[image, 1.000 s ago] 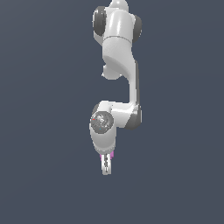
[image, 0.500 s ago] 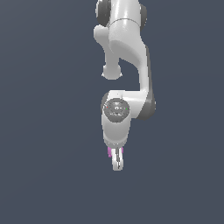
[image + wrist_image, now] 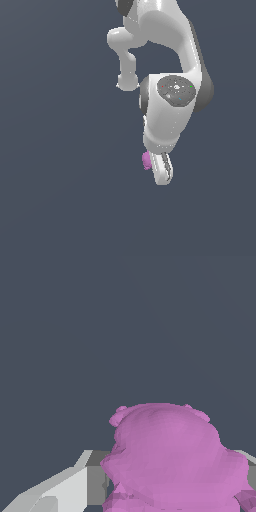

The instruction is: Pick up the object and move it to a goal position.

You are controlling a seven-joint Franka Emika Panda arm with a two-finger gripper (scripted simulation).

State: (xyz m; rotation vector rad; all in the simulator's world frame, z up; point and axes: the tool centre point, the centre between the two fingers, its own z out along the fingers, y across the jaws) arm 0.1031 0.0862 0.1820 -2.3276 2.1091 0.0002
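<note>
The object is a small magenta-pink lumpy blob (image 3: 146,160). It sits at the exterior view's left side of my white gripper (image 3: 161,172), held between the fingers, and only part of it shows past them. In the wrist view the blob (image 3: 172,456) fills the near field, with a grey and white finger (image 3: 75,487) beside it. The gripper is shut on the blob and hangs below the arm's wrist. No goal marker shows in either view.
The white arm (image 3: 170,100) curves down from the top of the exterior view. The background is a plain dark grey-blue surface (image 3: 60,150) with no other objects in view.
The arm has swung toward the exterior view's right and closer to the camera, carrying the blob with it. The gripper stays shut on the blob.
</note>
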